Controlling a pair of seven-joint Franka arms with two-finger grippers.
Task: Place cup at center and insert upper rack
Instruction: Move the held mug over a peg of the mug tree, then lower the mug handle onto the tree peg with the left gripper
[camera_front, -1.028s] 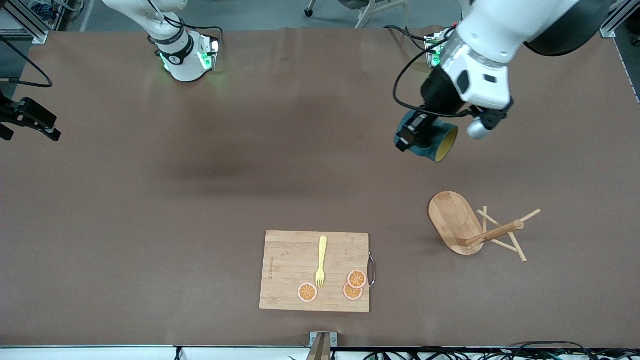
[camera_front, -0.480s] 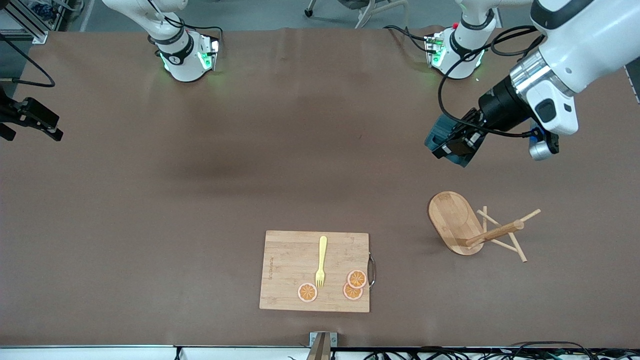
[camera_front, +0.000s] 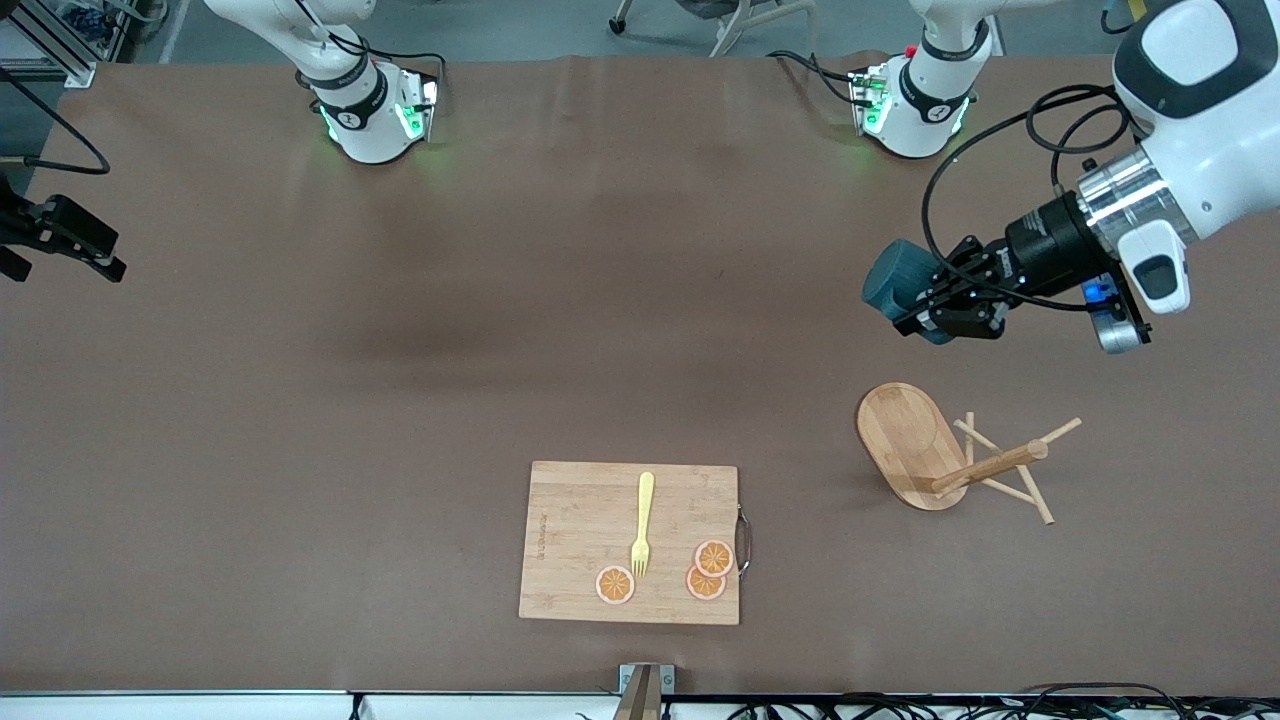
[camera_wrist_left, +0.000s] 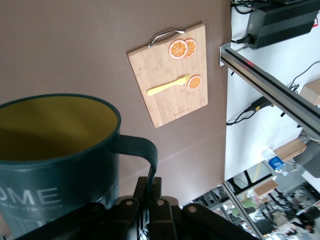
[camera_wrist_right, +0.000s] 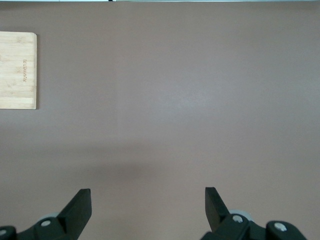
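The cup (camera_wrist_left: 55, 160) is cut off by the left wrist view's edge; only the letters "OME" of its lettering show. The left gripper (camera_front: 925, 305) partly hides the cup in the front view. The right gripper (camera_wrist_right: 147, 202) shows only its fingertips.

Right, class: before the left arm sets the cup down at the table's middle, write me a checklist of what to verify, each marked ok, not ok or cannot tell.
1. Left gripper has the cup: ok, jaws shut on its handle, cup carried in the air.
2. Cup upright: not ok, it hangs tilted on its side.
3. Cup empty: cannot tell, only part of its yellow inside shows in the left wrist view.
4. Upper rack ready to stand: not ok, it lies tipped over, post and pegs on the table.
5. Right gripper free: ok, jaws open, nothing between them; that arm waits.
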